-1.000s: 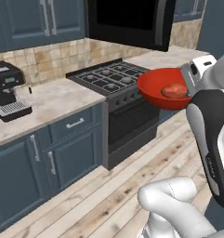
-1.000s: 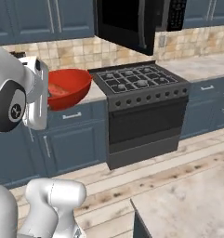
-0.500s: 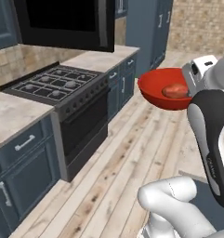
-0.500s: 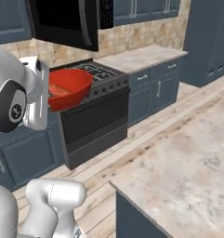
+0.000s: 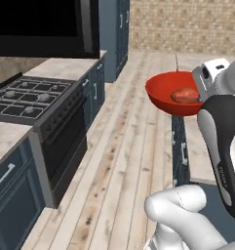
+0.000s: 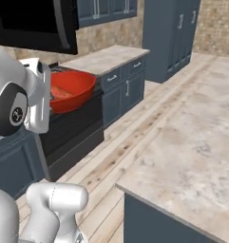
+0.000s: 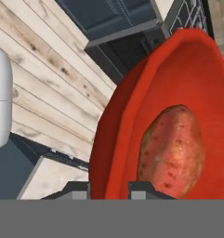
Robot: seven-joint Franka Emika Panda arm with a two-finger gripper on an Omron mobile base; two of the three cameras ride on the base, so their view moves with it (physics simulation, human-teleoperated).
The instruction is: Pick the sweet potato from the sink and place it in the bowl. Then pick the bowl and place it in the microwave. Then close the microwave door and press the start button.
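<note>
Glossy red round bowl [image 5: 173, 92] being carried aloft over wooden floor, rim being pinched by pincer [image 7: 108, 188]. Reddish-brown oval sweet potato [image 7: 171, 148] lying inside. Bowl best kept level, to go later into wide black microwave [image 5: 43, 27] cavity.

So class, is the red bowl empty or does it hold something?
It holds something: the sweet potato lies inside the bowl, which the hand grips by its rim.

1 red bowl [image 5: 168, 95], 1 sweet potato [image 5: 186, 95] in it. 1 gas stove [image 5: 29, 100] w/ 1 oven door. 1 microwave [image 5: 43, 27] above. 1 tall cabinet [image 6: 175, 33]. 3 marble worktops [image 6: 192, 142].
</note>
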